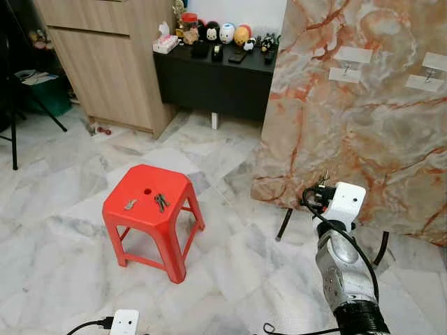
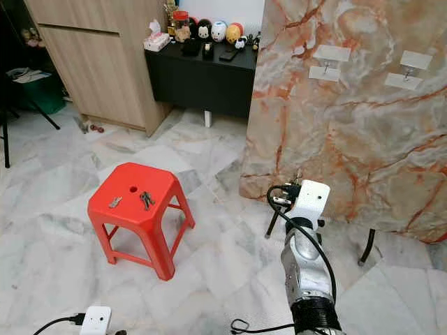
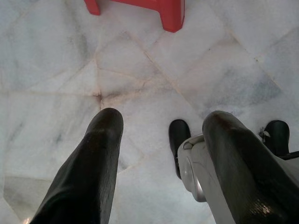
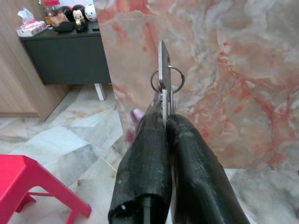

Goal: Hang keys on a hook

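**Right gripper holding a key in front of the marble panel**

Landmark: the marble panel (image 1: 363, 118), a tall orange-veined slab standing on the pale tiled floor (image 1: 56, 237).

1. Right gripper (image 4: 164, 122): raised in front of the lower part of the marble panel. Its two black fingers are pressed together, pinching a key (image 4: 163, 74) by its lower end. The key blade stands upright above the fingertips, with a metal ring (image 4: 168, 79) threaded through it.

2. Hooks: two hooks (image 1: 347, 69) (image 1: 429, 74) on white adhesive plates are fixed high on the marble panel, well above the held key.

3. Red stool (image 1: 150, 209): stands on the floor to the robot's left of the marble panel, well apart from it. On its seat lie a bunch of keys (image 1: 161, 202) and, just beside it, a single small key (image 1: 130, 204).

4. Left gripper (image 3: 161, 140): low over the floor, on the robot's side of the red stool. Its fingers are spread apart and hold nothing.

5. Black cabinet (image 1: 209, 77): stands behind the marble panel's left edge, with figurines on top.
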### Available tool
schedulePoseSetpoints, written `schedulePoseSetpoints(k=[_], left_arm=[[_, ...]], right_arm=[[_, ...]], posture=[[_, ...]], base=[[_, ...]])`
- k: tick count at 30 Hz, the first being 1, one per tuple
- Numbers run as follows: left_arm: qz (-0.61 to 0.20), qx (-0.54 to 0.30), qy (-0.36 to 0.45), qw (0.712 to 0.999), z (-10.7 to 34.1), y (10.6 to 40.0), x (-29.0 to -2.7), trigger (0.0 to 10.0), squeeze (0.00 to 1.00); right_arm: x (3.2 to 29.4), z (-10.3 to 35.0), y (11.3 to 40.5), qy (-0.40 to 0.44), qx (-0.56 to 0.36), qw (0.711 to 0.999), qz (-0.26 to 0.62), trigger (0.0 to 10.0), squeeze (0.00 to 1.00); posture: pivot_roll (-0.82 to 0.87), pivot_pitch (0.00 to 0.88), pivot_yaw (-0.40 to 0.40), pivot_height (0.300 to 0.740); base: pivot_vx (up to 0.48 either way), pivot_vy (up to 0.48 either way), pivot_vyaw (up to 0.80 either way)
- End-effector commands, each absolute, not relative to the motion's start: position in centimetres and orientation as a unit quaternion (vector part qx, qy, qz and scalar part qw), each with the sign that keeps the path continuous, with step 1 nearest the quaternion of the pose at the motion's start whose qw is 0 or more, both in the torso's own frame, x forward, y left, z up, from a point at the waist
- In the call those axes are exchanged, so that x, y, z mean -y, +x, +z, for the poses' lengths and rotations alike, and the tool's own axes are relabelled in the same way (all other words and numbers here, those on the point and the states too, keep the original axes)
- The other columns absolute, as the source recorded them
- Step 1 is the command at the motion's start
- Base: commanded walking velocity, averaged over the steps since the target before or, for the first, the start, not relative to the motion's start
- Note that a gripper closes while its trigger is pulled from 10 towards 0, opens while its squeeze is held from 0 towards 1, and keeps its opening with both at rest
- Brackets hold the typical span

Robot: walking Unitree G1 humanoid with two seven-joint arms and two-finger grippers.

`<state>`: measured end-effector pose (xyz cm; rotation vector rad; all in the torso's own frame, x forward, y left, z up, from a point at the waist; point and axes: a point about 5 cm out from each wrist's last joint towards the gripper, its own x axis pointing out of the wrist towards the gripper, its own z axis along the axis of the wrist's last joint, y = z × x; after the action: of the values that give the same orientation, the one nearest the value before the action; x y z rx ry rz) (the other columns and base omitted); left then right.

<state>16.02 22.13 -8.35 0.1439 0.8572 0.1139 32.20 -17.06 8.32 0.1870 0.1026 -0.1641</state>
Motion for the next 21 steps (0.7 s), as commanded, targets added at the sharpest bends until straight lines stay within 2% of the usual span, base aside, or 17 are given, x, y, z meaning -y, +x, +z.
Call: schedulePoseSetpoints(k=[1,19,21], left_arm=[[0.054,-0.425,0.070,0.901,-8.59,15.64,-21.95,10.0,0.00],[0.060,-0.424,0.060,0.901,-8.60,15.69,-21.86,10.0,0.00],[0.061,-0.424,0.060,0.902,-8.59,15.71,-21.87,10.0,0.00]], right_arm=[[17.38,9.15,32.59,0.090,-0.032,0.991,-0.089,10.0,0.00],[17.95,9.57,33.03,0.095,-0.026,0.989,-0.110,10.0,0.00],[17.91,9.58,33.06,0.097,-0.026,0.989,-0.110,10.0,0.00]], posture=[[0.07,0.011,-0.058,0.737],[0.07,0.037,-0.058,0.737],[0.07,0.038,-0.060,0.737]], base=[[0.000,0.000,0.00],[0.000,0.000,0.00],[0.000,0.000,-0.52]])
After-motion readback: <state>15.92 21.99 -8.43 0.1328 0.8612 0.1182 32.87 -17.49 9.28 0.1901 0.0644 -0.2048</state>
